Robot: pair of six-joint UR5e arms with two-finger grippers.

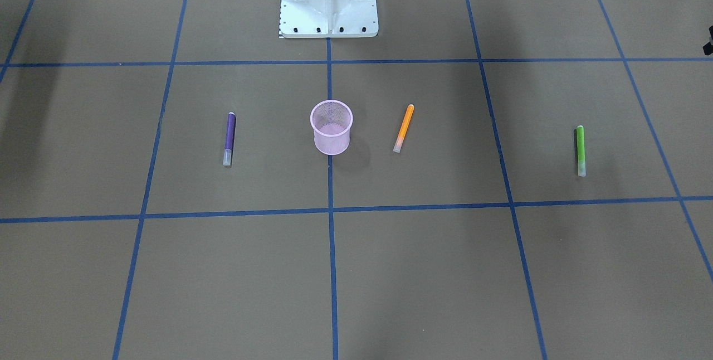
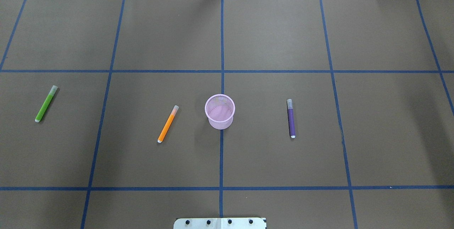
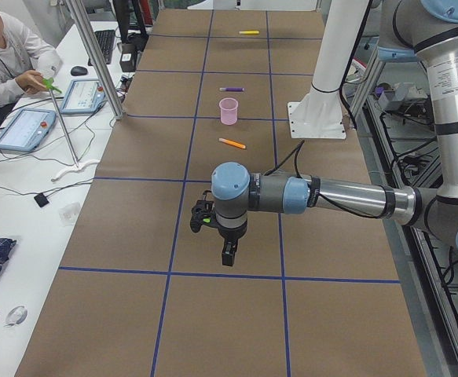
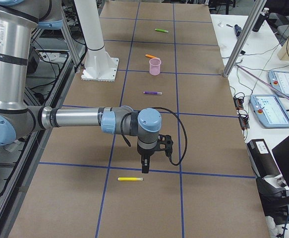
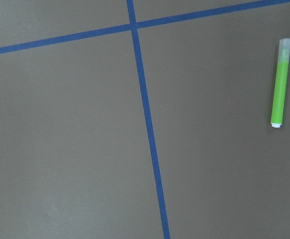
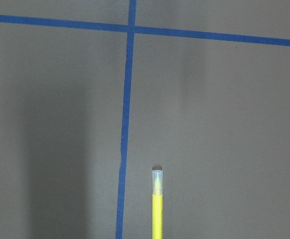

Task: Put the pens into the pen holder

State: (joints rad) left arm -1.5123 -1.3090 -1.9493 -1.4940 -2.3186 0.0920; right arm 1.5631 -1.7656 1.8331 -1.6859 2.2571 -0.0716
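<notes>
The pink mesh pen holder (image 2: 220, 111) stands upright at the table's middle with nothing in it. To its right lies the purple pen (image 2: 291, 118), to its left the orange pen (image 2: 167, 124), and far left the green pen (image 2: 46, 103). A yellow pen (image 4: 130, 179) lies at the table's right end. My left gripper (image 3: 227, 256) hangs above the table near the green pen (image 5: 281, 89). My right gripper (image 4: 145, 167) hangs just beyond the yellow pen (image 6: 157, 204). Only the side views show the grippers, so I cannot tell whether they are open or shut.
The white robot pedestal (image 1: 328, 0) stands at the table's robot-side edge. Blue tape lines grid the brown table (image 2: 276, 37). On the operators' side, metal posts (image 4: 241, 42) rise by a side table with tablets (image 4: 271, 110), and a person (image 3: 1, 55) sits there.
</notes>
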